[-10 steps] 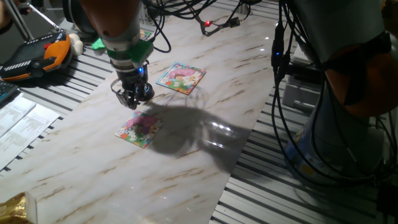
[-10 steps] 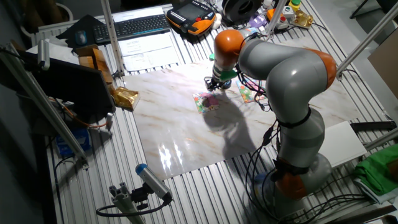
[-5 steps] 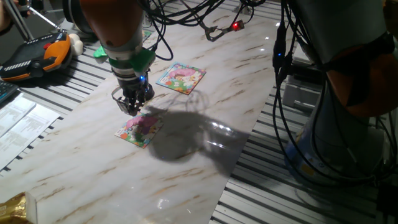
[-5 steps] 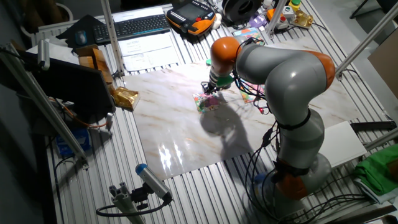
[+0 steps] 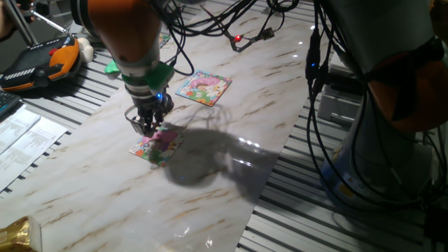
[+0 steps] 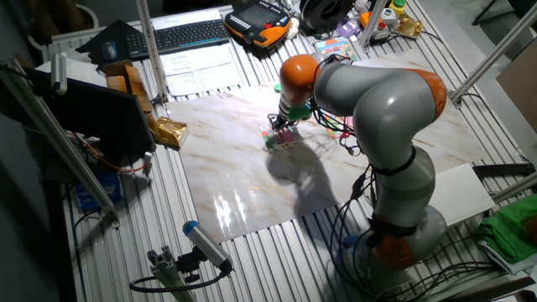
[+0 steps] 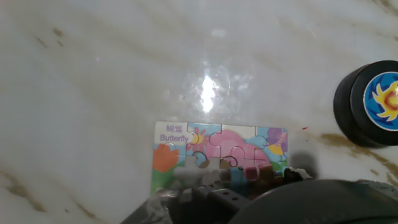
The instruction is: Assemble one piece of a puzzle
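My gripper (image 5: 147,127) hangs low over the near puzzle board (image 5: 157,148), its fingertips just above the board's far edge. It also shows in the other fixed view (image 6: 281,132) over the same board (image 6: 278,140). In the hand view the board (image 7: 205,149), marked "Butterfly", lies right under the blurred fingertips (image 7: 185,182). The fingers stand about half open, holding the piece (image 7: 252,171), a small pinkish bit that is mostly hidden. It sits over the board's lower right part.
A second puzzle board (image 5: 203,87) lies further back on the marble table (image 5: 231,182). A black round disc (image 7: 372,102) with a sun picture lies right of the near board. Cables hang above the table's back. An orange pendant (image 5: 42,63) lies at the left.
The gripper has moved down and towards the near puzzle board, but only a little way. The boards have not moved.
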`<state>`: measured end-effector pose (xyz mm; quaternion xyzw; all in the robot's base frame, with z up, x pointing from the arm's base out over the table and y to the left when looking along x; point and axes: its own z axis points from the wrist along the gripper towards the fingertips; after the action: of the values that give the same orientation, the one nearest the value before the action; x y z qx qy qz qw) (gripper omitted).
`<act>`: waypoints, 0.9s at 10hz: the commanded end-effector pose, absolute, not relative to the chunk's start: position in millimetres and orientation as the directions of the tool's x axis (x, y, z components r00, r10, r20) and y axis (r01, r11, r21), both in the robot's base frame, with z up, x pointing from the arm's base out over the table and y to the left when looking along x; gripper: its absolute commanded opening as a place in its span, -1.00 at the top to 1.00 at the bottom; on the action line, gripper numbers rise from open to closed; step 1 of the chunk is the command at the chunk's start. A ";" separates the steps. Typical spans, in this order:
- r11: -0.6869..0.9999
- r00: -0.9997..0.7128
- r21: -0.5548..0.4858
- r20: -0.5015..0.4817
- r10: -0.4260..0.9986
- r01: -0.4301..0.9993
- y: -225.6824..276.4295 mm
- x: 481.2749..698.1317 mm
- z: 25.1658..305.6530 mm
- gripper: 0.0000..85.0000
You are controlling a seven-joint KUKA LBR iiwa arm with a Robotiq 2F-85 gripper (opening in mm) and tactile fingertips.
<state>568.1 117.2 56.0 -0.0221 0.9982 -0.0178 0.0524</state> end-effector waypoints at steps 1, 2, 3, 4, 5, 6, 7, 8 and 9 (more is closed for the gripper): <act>0.999 -0.993 -0.036 -0.108 -0.042 -0.039 119.0 567.0 51.5 -0.12; 0.999 -0.993 -0.034 -0.111 -0.038 -0.034 120.5 566.4 48.1 -0.11; 0.999 -0.993 -0.035 -0.111 -0.035 -0.031 121.5 566.6 46.1 -0.11; 0.999 -0.993 -0.037 -0.113 -0.035 -0.031 121.5 566.9 44.8 -0.13; 0.999 -0.993 -0.037 -0.111 -0.035 -0.031 121.1 567.3 44.5 -0.11; 0.999 -0.993 -0.037 -0.110 -0.032 -0.028 120.4 567.8 44.7 -0.11; 0.999 -0.993 -0.037 -0.110 -0.032 -0.028 119.4 568.8 45.1 -0.11; 0.999 -0.993 -0.038 -0.110 -0.032 -0.028 117.4 570.1 47.4 -0.11; 0.999 -0.994 -0.043 -0.106 -0.037 -0.033 115.2 571.2 50.1 -0.11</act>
<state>571.3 115.1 50.5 -0.0178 0.9982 -0.0207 0.0532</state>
